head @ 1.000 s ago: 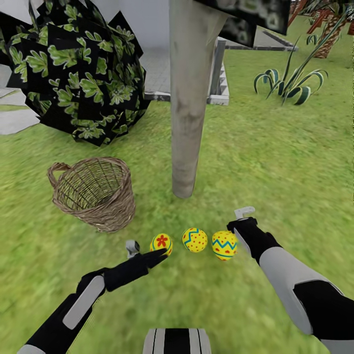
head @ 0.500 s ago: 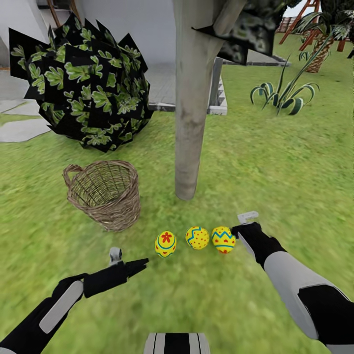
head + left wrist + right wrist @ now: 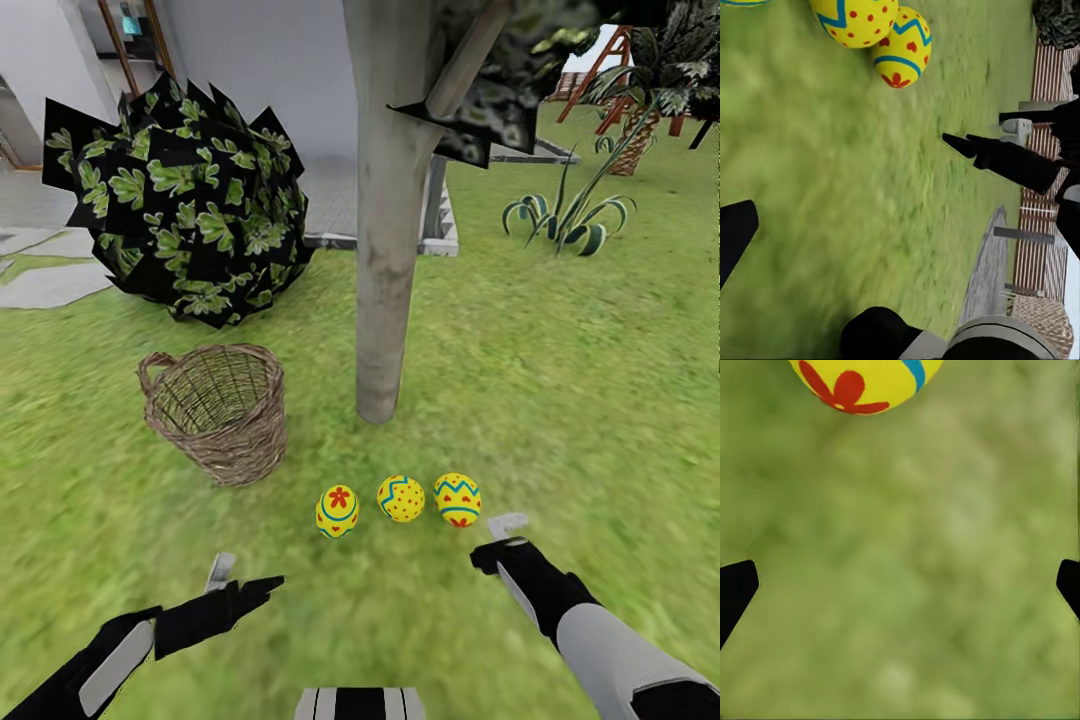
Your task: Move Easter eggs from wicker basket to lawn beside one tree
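Observation:
Three yellow Easter eggs lie in a row on the lawn [image 3: 600,380] just in front of the tree [image 3: 385,250]: a red-flower egg [image 3: 337,511], a red-dotted egg [image 3: 401,498] and a blue-zigzag egg [image 3: 457,499]. The wicker basket [image 3: 217,410] stands upright to the left of the trunk, with no egg visible inside. My left gripper [image 3: 248,578] hangs open and empty, short of the flower egg. Near the zigzag egg [image 3: 866,382], my right gripper [image 3: 492,540] is open and empty, clear of it. The left wrist view shows the dotted egg [image 3: 855,19] and the zigzag egg [image 3: 904,49].
A round black-and-green bush [image 3: 180,215] stands behind the basket. Grey paving [image 3: 50,280] lies at the far left. A spiky striped plant [image 3: 570,215] and a short palm [image 3: 640,140] grow at the back right. Open grass stretches to the right.
Both arms have drawn back from the eggs toward me. The left gripper has left the flower egg, the right the zigzag egg. The camera has shifted; the eggs have rolled a little.

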You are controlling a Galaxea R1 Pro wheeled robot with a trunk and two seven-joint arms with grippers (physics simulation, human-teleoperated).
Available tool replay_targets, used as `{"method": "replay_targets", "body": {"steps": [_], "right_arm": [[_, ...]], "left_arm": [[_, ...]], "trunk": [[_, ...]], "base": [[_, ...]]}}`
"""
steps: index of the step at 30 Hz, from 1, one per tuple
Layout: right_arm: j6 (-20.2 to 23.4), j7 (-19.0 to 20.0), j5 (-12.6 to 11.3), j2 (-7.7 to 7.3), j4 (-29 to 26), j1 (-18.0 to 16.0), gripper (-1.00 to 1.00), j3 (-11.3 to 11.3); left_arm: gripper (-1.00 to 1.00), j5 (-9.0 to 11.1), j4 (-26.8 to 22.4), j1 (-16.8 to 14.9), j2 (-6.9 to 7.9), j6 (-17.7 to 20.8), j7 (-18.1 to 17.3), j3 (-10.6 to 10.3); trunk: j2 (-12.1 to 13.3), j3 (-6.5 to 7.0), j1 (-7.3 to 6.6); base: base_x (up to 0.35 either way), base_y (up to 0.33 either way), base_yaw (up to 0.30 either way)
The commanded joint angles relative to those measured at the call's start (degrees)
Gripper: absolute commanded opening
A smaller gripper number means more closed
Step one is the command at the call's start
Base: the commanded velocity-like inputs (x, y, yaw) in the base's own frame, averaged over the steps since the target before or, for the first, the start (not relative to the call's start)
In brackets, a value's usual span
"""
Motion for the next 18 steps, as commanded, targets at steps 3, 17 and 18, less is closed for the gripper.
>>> {"method": "replay_targets", "body": {"steps": [3, 17, 18], "right_arm": [[-1.81, -0.14, 0.0, 0.16, 0.22, 1.39, 1.0, 0.39], [-18.79, -0.1, -7.23, 0.34, 9.77, 6.29, 1.0, 0.42], [-18.89, -0.1, -7.44, 0.37, 10.76, 6.33, 1.0, 0.46]], "left_arm": [[1.0, 0.74, 1.83, -0.04, 1.77, -0.23, 0.04, -0.18], [1.0, 0.63, 11.16, -0.04, 0.39, -7.48, 0.13, -0.43], [1.0, 0.57, 12.3, -0.04, 0.18, -7.88, 0.18, -0.44]], "trunk": [[0.03, 0.63, -0.09], [0.21, 3.73, -0.45], [0.23, 3.95, -0.47]], "base": [[0.0, 0.0, 0.0], [0.0, 0.0, 0.0], [0.0, 0.0, 0.0]]}}
